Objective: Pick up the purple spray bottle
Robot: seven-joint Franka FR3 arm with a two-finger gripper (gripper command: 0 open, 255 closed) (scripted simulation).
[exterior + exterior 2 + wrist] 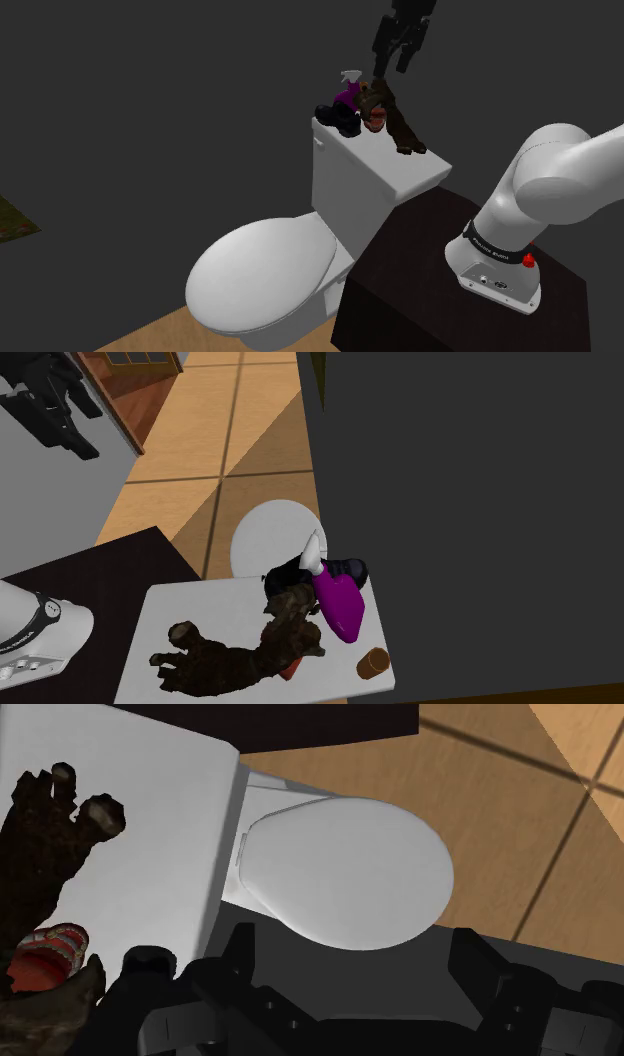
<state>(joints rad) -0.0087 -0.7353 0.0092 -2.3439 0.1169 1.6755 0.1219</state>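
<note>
While the end effector (pixel 392 66) hangs open and empty, a brown toy dog (pixel 230 660) lies against the purple spray bottle (pixel 340 602).

No readable text, labels or numbers except the small label on the robot arm's base

Purple spray bottle (pixel 338 602) on white tank lid (pixel 200 602), beside brown plush animal (pixel 230 662)

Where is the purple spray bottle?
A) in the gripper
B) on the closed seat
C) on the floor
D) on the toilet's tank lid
D: the purple spray bottle rests on the white tank lid, beside a brown toy animal.
</note>
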